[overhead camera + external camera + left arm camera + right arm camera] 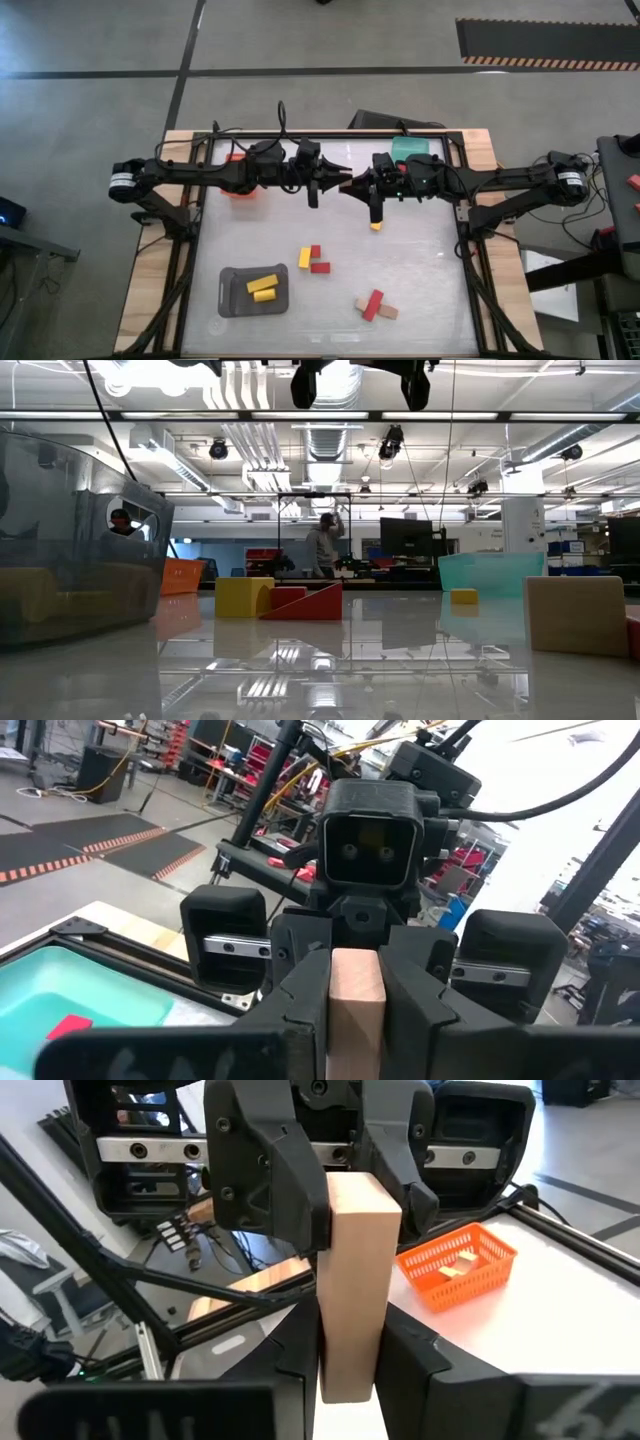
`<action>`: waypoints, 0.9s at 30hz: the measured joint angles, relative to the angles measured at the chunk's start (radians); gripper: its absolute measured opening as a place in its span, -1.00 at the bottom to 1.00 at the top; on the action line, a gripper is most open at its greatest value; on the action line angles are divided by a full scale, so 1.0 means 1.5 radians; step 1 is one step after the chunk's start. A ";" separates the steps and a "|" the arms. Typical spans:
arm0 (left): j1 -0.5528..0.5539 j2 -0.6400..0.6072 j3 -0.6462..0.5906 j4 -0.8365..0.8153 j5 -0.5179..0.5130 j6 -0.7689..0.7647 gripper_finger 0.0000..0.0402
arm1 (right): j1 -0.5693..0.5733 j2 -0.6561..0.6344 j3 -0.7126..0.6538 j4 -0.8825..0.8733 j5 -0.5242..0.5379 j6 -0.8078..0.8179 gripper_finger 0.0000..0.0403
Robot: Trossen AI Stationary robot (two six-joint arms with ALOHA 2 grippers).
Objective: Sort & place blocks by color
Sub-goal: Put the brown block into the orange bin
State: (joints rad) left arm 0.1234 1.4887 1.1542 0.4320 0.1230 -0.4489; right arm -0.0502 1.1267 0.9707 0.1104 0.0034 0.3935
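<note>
Mid-air handover: we see left end effector (330, 1170) and right end effector (355, 1005) both pinching a tan block (352, 1280). Grey tray (232, 300) holds yellow blocks (262, 287); several blocks (318, 258) remain on surface (420, 290).

No text, label, brand, number or sign can be read in any of the views.
</note>
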 joint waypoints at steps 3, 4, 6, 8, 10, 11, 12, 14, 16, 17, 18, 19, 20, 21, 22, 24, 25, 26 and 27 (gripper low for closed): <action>0.000 0.000 0.000 -0.003 -0.006 -0.006 -0.77 | 0.000 0.000 0.000 -0.001 0.009 -0.002 -0.61; 0.000 0.000 0.000 -0.004 -0.009 -0.007 -0.77 | 0.000 0.000 0.000 -0.002 0.012 -0.003 -0.57; 0.001 0.000 0.000 -0.004 -0.009 -0.009 -0.77 | 0.000 0.000 0.000 -0.002 0.015 -0.003 -0.49; 0.000 0.000 0.000 -0.004 -0.007 -0.010 -0.77 | 0.000 0.000 0.000 -0.002 0.015 0.000 -0.40; 0.000 0.000 0.000 -0.004 -0.005 -0.010 -0.77 | 0.000 0.000 0.000 -0.002 0.015 0.002 -0.32; 0.000 0.000 0.000 -0.005 -0.004 -0.010 -0.77 | -0.001 0.000 0.000 -0.002 0.015 0.004 -0.29; 0.000 0.000 0.000 -0.007 -0.003 -0.010 -0.77 | -0.001 -0.001 0.000 -0.002 0.015 0.006 -0.25; 0.001 -0.005 0.000 -0.026 -0.002 -0.009 -0.77 | -0.001 -0.005 0.000 -0.007 0.015 0.010 -0.19; 0.006 -0.014 0.000 -0.054 -0.001 -0.007 -0.77 | -0.001 -0.011 0.004 -0.032 0.015 0.015 -0.15; 0.009 -0.021 0.000 -0.077 -0.001 -0.006 -0.77 | -0.001 -0.013 0.009 -0.051 0.015 0.022 -0.13; 0.014 -0.028 0.002 -0.103 -0.001 -0.003 -0.77 | -0.002 -0.015 0.016 -0.073 0.015 0.028 -0.11; 0.019 -0.036 0.003 -0.130 -0.001 0.004 -0.77 | -0.002 -0.017 0.024 -0.099 0.015 0.037 -0.10; 0.025 -0.044 0.004 -0.165 -0.001 0.010 -0.77 | -0.003 -0.018 0.031 -0.129 0.015 0.043 -0.09; 0.032 -0.051 0.005 -0.195 -0.001 0.015 -0.77 | -0.003 -0.019 0.041 -0.158 0.015 0.046 -0.08; 0.041 -0.059 0.006 -0.228 -0.001 0.019 -0.77 | -0.003 -0.019 0.052 -0.183 0.015 0.049 -0.08; 0.057 -0.073 0.006 -0.296 -0.001 0.024 -0.77 | -0.003 -0.019 0.071 -0.235 0.016 0.052 -0.09; 0.068 -0.080 0.006 -0.325 -0.001 0.024 -0.77 | -0.003 -0.019 0.080 -0.255 0.016 0.053 -0.10; 0.079 -0.088 0.006 -0.361 -0.002 0.024 -0.77 | -0.003 -0.019 0.089 -0.272 0.016 0.053 -0.10; 0.091 -0.093 0.006 -0.393 -0.003 0.024 -0.77 | -0.003 -0.019 0.097 -0.289 0.016 0.053 -0.11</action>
State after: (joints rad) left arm 0.2594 1.3492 1.1633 -0.1582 0.1183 -0.4126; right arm -0.0544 1.0988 1.1163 -0.3228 0.0278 0.4725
